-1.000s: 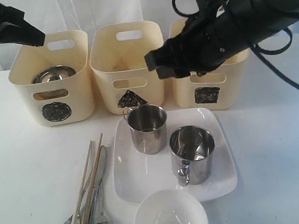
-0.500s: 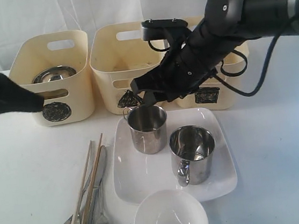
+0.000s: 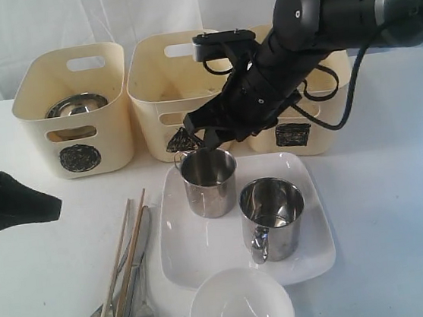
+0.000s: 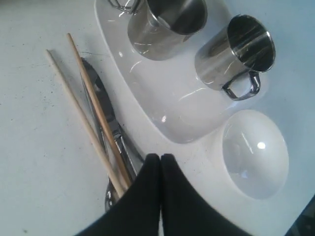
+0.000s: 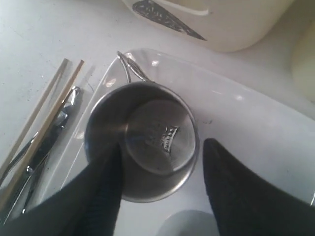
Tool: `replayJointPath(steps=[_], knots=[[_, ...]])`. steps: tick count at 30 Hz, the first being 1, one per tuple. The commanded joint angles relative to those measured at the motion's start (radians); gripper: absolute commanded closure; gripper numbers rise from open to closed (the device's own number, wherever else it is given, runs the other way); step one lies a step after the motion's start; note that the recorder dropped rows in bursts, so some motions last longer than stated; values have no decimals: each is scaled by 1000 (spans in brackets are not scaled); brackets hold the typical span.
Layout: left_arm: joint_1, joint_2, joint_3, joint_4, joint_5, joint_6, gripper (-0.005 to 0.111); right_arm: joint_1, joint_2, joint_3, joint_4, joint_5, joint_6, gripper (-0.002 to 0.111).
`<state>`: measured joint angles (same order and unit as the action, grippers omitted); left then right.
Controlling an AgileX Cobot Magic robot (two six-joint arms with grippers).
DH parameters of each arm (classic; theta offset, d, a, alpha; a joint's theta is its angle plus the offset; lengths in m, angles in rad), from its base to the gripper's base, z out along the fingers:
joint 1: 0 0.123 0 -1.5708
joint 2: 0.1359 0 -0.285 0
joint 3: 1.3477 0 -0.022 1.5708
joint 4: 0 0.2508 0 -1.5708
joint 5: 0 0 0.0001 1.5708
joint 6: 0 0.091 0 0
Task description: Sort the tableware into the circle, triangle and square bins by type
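Right gripper: black fingers spreading wide, straddling a round, shiny steel mug — contact unclear.
Under it: a glossy white square plate is carrying that mug and a second mug.
Beyond it: cream plastic tubs are standing in a row — circle bin cradling a steel bowl, triangle bin, square bin.
Left gripper: pressing shut, holding nothing.
Beside it: slim wooden chopsticks are lying flat.
Farther out: a smooth white bowl.

Likely lab: white table, curtain.

White table bears three bins, square plate, white bowl, chopsticks and cutlery.
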<state>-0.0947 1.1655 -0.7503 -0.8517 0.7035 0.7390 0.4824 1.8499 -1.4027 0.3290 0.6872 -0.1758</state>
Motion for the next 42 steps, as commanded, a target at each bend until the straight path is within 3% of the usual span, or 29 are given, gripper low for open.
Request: replayJointPath(steps=[1, 5, 6, 13, 21, 27, 31, 34, 37, 42], knots=[[2, -6, 10, -186, -3, 24, 107, -6, -58, -25, -43, 24, 0, 70], [2, 30, 10, -342, -1, 207, 107, -6, -160, -26, -64, 42, 0, 105], [2, 41, 10, -354, -3, 209, 107, -6, -182, -26, -64, 53, -3, 108], [2, 108, 10, -356, 22, 248, 107, -6, -356, 66, -38, 383, -60, 108], [2, 152, 10, -360, 33, 391, 107, -6, -535, 237, 2, 383, 44, 108], [2, 257, -3, -635, 166, 704, 107, -6, -581, 314, 6, 353, 52, 108], [2, 325, -70, -673, 162, 651, 102, -6, -581, 352, 6, 318, 52, 108], [-12, 385, -146, -673, 162, 553, 82, -6, -581, 381, 6, 296, 50, 108], [-65, 436, -215, -654, 140, 477, 64, -6, -581, 403, 6, 283, 46, 108], [-201, 512, -325, -415, -14, 237, 63, -6, -581, 417, -7, 283, 42, 108]])
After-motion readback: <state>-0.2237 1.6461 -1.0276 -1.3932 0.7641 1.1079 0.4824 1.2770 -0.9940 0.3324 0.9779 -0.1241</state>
